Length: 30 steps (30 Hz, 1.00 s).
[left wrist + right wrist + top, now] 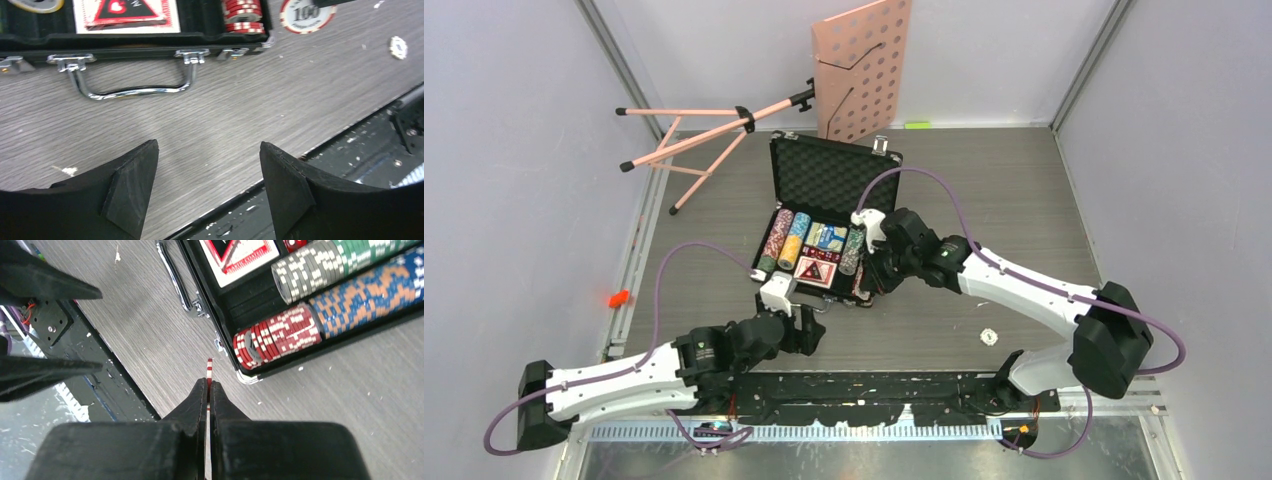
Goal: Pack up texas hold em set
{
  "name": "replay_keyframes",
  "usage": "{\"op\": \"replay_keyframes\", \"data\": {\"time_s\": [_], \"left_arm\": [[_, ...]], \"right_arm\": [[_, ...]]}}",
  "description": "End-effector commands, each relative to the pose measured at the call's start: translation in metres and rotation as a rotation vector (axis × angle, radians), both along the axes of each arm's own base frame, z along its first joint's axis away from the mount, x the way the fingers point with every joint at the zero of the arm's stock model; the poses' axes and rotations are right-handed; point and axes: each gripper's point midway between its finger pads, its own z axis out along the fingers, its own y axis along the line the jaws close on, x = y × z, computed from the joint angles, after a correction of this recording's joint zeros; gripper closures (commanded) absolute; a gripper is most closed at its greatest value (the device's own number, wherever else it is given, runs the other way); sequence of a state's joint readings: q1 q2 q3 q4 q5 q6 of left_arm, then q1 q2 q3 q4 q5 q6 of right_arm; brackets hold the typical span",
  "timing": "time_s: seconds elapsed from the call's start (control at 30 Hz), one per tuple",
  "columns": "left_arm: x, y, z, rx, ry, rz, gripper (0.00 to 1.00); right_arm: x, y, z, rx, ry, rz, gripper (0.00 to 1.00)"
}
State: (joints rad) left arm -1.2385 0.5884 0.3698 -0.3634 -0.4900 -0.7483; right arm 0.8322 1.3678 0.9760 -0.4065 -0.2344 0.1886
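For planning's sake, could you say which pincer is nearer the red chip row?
Right. The right pincer, gripping a chip, is beside the red chip row; the left pincer faces the handle.

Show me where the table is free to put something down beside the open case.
Widest bare table: right of the case, beyond the right arm. A smaller patch: left of the case, in front of the music stand's legs. Crowded: the strip before the case's handle, where the open left gripper and the right gripper, shut on a red-and-white chip, meet.
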Motion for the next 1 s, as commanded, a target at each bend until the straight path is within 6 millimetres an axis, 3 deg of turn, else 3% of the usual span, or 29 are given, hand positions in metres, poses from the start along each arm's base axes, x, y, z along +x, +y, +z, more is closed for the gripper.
{"op": "replay_keyframes", "data": {"time_s": [0.0,0.27,0.47,0.67,0.97], "left_arm": [[0.007,0.018,-0.014,0.046,0.033,0.087,0.24],[0.011,0.009,-0.015,0.07,0.03,0.067,0.24],[0.013,0.007,-0.014,0.08,0.029,0.057,0.24],[0.011,0.007,-0.017,0.075,0.039,0.054,0.24],[0.012,0.008,-0.017,0.073,0.044,0.057,0.24]], "right_arm": [[0.01,0.02,0.013,0.056,-0.125,0.135,0.99],[0.005,0.021,-0.01,-0.018,-0.096,0.225,0.99],[0.016,0.017,-0.02,-0.064,-0.132,0.183,0.99],[0.032,0.014,-0.022,-0.08,-0.194,0.113,0.99],[0.037,0.014,-0.026,-0.098,-0.206,0.108,0.99]]}}
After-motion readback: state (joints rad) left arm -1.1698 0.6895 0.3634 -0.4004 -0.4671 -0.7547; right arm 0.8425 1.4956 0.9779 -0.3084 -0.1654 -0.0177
